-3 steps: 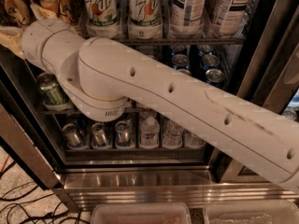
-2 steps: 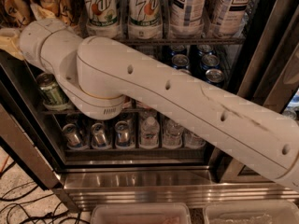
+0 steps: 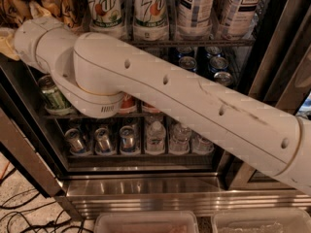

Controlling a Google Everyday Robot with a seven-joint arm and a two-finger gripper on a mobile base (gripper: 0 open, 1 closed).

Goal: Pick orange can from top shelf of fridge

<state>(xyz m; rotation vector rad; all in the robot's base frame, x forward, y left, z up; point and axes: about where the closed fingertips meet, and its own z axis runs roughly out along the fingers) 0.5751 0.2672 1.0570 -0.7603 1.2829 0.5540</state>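
Barely, the gripper is seen at the far left edge, beyond the white arm; its grip cannot be told. The orange can is found above it, slightly rightward and apart from it, on the top shelf of the fridge.

The single camera sits close before the fridge, looking down and inward at its racks from above the front. The arm crosses the view from lower right to upper left, very near the lens; the gripper is at the left edge, partly hidden
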